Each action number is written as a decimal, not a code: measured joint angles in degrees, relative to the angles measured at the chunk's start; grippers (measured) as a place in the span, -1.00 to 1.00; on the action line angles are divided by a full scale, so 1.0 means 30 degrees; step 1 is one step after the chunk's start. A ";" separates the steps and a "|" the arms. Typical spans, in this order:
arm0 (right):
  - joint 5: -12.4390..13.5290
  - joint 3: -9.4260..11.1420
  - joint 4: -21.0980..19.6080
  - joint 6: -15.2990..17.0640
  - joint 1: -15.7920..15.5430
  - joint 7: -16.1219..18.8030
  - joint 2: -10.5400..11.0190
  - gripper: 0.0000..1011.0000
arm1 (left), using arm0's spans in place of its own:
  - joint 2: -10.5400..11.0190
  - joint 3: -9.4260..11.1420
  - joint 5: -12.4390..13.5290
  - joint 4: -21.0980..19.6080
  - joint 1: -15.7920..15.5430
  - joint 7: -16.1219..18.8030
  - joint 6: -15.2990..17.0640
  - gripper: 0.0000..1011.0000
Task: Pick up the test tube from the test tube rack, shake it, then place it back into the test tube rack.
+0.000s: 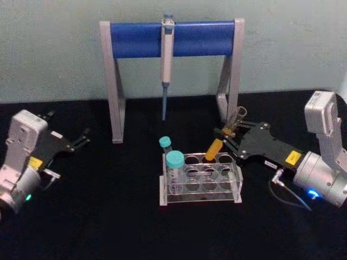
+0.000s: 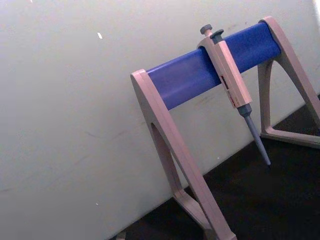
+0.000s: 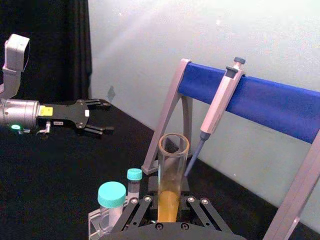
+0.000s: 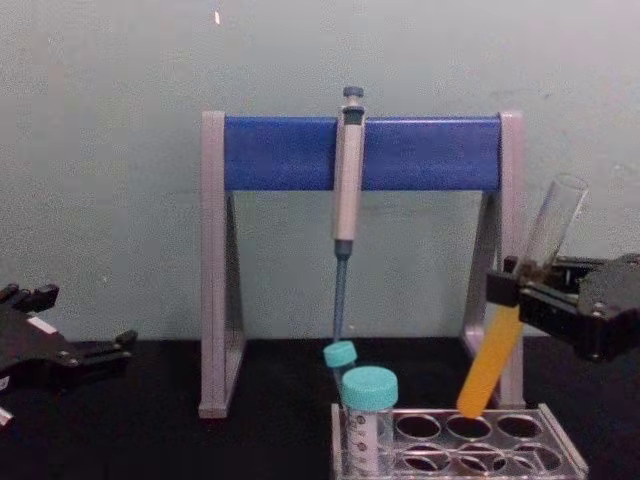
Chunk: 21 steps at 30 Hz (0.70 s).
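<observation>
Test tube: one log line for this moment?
right gripper: shut on test tube, tilted over test tube rack | left gripper: open, parked

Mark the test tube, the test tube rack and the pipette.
test tube [image 4: 488, 372]: chest view, its yellow-filled lower half.
test tube rack [image 1: 201, 196]: head view, its clear front wall.
pipette [image 1: 167, 57]: head view, its grey body.

Silver-grey wrists [image 1: 320, 174], black left gripper [image 1: 69, 128] and right gripper [image 1: 226, 133] (yellow label each), grey cable [image 1: 290, 195]
</observation>
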 joint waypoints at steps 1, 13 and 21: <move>0.0000 -0.0004 0.0011 -0.0009 0.0005 0.0003 -0.0007 -0.56 | -0.0001 0.0000 -0.0001 -0.0001 0.0000 -0.0001 0.0001 0.98; 0.0020 -0.0210 -0.0024 0.0119 0.0122 0.0147 -0.0004 -0.56 | -0.0001 -0.0001 -0.0001 -0.0001 0.0001 0.0001 0.0001 0.98; 0.0191 -0.0819 0.0194 0.0575 0.0911 0.0515 -0.0226 -0.56 | -0.0001 0.0000 0.0000 0.0000 0.0000 0.0000 0.0001 0.98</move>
